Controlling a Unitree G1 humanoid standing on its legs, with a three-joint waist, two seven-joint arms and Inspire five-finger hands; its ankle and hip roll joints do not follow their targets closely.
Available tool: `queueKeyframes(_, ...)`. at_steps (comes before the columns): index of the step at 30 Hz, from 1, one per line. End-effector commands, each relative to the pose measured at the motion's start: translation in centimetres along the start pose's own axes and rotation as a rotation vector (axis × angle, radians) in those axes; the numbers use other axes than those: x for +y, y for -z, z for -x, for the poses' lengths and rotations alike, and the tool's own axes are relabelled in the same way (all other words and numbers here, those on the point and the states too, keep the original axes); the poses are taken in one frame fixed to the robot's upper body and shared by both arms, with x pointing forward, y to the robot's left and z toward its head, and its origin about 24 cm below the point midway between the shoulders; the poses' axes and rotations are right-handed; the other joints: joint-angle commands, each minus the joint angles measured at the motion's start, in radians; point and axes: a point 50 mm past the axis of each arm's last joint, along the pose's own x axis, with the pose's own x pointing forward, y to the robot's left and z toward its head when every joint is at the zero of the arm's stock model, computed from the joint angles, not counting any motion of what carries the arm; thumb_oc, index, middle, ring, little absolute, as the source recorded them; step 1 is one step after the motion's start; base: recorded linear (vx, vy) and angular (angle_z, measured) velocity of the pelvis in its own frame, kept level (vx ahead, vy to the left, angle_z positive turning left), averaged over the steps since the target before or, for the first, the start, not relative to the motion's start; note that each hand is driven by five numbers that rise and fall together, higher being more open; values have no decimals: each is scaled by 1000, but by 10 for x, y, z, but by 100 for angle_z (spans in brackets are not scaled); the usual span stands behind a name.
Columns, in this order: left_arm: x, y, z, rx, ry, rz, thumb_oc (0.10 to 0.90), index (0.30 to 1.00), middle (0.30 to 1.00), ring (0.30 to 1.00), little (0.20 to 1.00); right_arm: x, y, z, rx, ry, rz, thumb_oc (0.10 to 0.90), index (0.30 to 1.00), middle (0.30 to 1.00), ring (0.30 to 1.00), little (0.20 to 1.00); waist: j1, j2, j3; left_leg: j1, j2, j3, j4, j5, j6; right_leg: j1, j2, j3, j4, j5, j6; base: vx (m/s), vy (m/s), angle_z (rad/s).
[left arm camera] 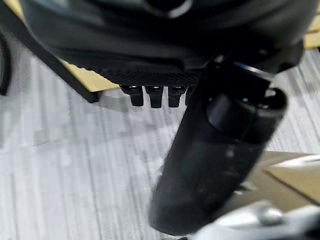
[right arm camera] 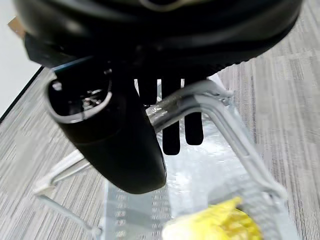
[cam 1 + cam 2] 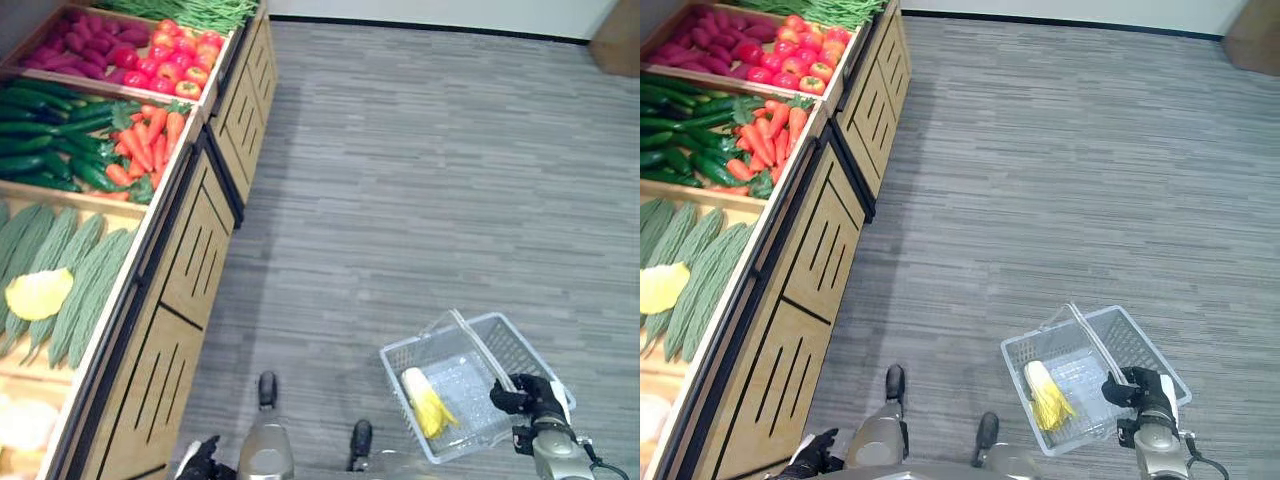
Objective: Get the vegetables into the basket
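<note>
**One basket in my right hand, one vegetable inside**

While I look down from the head cameras, my right hand (image 3: 528, 395) has its fingers curled round the handle (image 3: 472, 337) of the single white wire basket (image 3: 447, 361), which hangs over the grey floor (image 3: 420, 170). Inside lies one vegetable, a pale napa cabbage with yellow leaves (image 3: 425, 402). My left hand (image 3: 203, 459) sits low beside the wooden produce stand (image 3: 190, 255); its fingers are fully spread.

I count five filled bins on the stand, among them ridged green gourds (image 3: 75, 275) with one yellow item (image 3: 38, 293), cucumbers (image 3: 45, 135) beside carrots (image 3: 148, 140), and tomatoes (image 3: 180, 60).

Only the right wrist view shows the handle (image 2: 192, 100) caught between thumb (image 2: 112, 137) and fingers (image 2: 172, 125).
</note>
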Motion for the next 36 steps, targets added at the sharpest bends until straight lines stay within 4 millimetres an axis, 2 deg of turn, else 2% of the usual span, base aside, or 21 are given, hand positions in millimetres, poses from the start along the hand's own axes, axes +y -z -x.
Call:
queueKeyframes(1,39,-25,-5,-107,-125,39,900,1000,1000,1000,1000,-33,-47,-6,-226,121,-27,400,300,300,300,300,1,-64,-83,-128,-41,26,147,-77,18,11,-162,-24,111,57,144,162,194,-32)
queueKeyframes(2,46,-33,-5,-137,-144,70,900,1000,1000,1000,1000,-27,-52,-8,-232,114,-40,400,300,300,300,300,3,-73,-83,-139,-66,35,163,-102,36,-11,-189,-14,124,106,160,161,193,-16)
queueKeyframes(3,46,-33,-5,-138,-145,70,900,1000,1000,1000,1000,-27,-52,-8,-232,114,-40,400,300,300,300,300,3,-73,-83,-140,-67,36,164,-103,37,-13,-189,-13,124,106,160,171,190,-7)
queueKeyframes(7,48,-34,-5,-138,-146,32,900,1000,1000,1000,1000,-26,-52,-9,-225,105,-36,400,300,300,300,300,0,-82,-85,-131,-109,34,174,-142,64,-28,-222,-3,183,182,177,144,138,-1)
queueKeyframes(8,48,-34,-5,-138,-144,29,900,1000,1000,1000,1000,-26,-50,-9,-215,107,-35,400,300,300,300,300,2,-79,-83,-117,-121,33,173,-158,78,-46,-230,6,235,197,179,123,187,8)
queueKeyframes(11,50,-30,-4,-130,-140,19,900,1000,1000,1000,1000,-25,-64,-11,-262,104,-35,400,300,300,300,300,-6,-57,-51,-58,-135,42,177,-201,118,-139,-248,15,465,286,172,69,197,-10)
queueKeyframes(12,49,-30,-4,-131,-140,20,900,1000,1000,1000,1000,-25,-64,-11,-263,104,-36,400,300,300,300,300,-4,-56,-53,-61,-133,43,176,-198,118,-144,-246,17,464,290,171,80,149,-17)
queueKeyframes(13,50,-29,-4,-128,-138,11,900,1000,1000,1000,1000,-25,-68,-11,-277,103,-36,400,300,300,300,300,-13,-40,-40,-37,-128,38,176,-211,125,-180,-236,17,511,281,161,315,150,5)
queueKeyframes(14,53,-25,-5,-105,-152,21,900,1000,1000,1000,1000,-21,-75,-11,-306,90,-36,400,300,300,300,300,-39,-23,-5,53,-120,44,161,-239,124,-307,-198,-22,525,182,133,447,110,-1)
queueKeyframes(15,54,-22,-4,-91,-160,34,900,1000,1000,1000,1000,-19,-80,-10,-324,84,-38,400,300,300,300,300,-43,-29,1,85,-124,47,154,-254,115,-333,-202,-61,455,164,130,401,42,-16)
queueKeyframes(16,54,-22,-4,-90,-161,35,900,1000,1000,1000,1000,-19,-80,-10,-324,83,-37,400,300,300,300,300,-46,-26,5,92,-121,43,152,-257,113,-322,-199,-66,451,161,130,239,-90,-29)
queueKeyframes(18,52,-17,-4,-72,-155,36,900,1000,1000,1000,1000,-18,-81,-10,-328,81,-42,400,300,300,300,300,-60,-36,14,133,-120,27,153,-282,94,-331,-207,-96,315,177,147,302,-144,18)
queueKeyframes(20,49,-13,-4,-58,-147,31,900,1000,1000,1000,1000,-18,-83,-10,-334,81,-42,400,300,300,300,300,-82,-41,16,179,-118,7,154,-307,74,-357,-179,-76,174,212,169,396,-172,36)
queueKeyframes(21,48,-13,-4,-55,-144,32,900,1000,1000,1000,1000,-18,-83,-10,-339,80,-39,400,300,300,300,300,-98,-45,14,200,-120,-8,158,-317,67,-382,-171,-37,137,235,179,376,-149,27)
queueKeyframes(23,44,-11,-4,-47,-130,29,900,1000,1000,1000,1000,-20,-84,-9,-344,74,-27,400,300,300,300,300,-110,-43,6,237,-117,-32,180,-337,54,-397,-153,9,129,256,183,376,-174,36)
queueKeyframes(25,40,-10,-4,-46,-123,31,900,1000,1000,1000,1000,-20,-80,-8,-337,69,-27,400,300,300,300,300,-109,-48,-5,245,-115,-45,215,-353,42,-372,-147,9,129,268,170,301,-212,58)
queueKeyframes(27,37,-11,-4,-48,-123,49,900,1000,1000,1000,1000,-23,-79,-8,-336,69,-21,400,300,300,300,300,-104,-43,-18,243,-96,-59,250,-324,19,-347,-126,-4,142,256,153,281,-309,52)
queueKeyframes(28,36,-14,-4,-47,-128,95,900,1000,1000,1000,1000,-28,-81,-9,-342,86,-34,400,300,300,300,300,-106,-37,-19,225,-74,-79,288,-292,-2,-349,-109,-12,177,223,130,275,-343,57)
queueKeyframes(33,31,-21,-6,-65,-116,87,900,1000,1000,1000,1000,-36,-86,-9,-364,103,-50,400,300,300,300,300,-120,-20,-28,210,-37,-114,330,-243,-19,-371,-72,-13,285,130,82,160,-177,18)
queueKeyframes(35,29,-26,-6,-83,-114,97,900,1000,1000,1000,1000,-38,-84,-8,-363,104,-35,400,300,300,300,300,-121,-15,-28,181,-21,-124,411,-171,-29,-355,-49,-10,307,88,52,225,-280,13)
queueKeyframes(36,26,-35,-7,-104,-106,100,900,1000,1000,1000,1000,-44,-79,-7,-346,122,-28,400,300,300,300,300,-113,-26,-8,96,-5,-135,591,-79,-41,-317,-36,-15,308,57,17,167,-278,29)
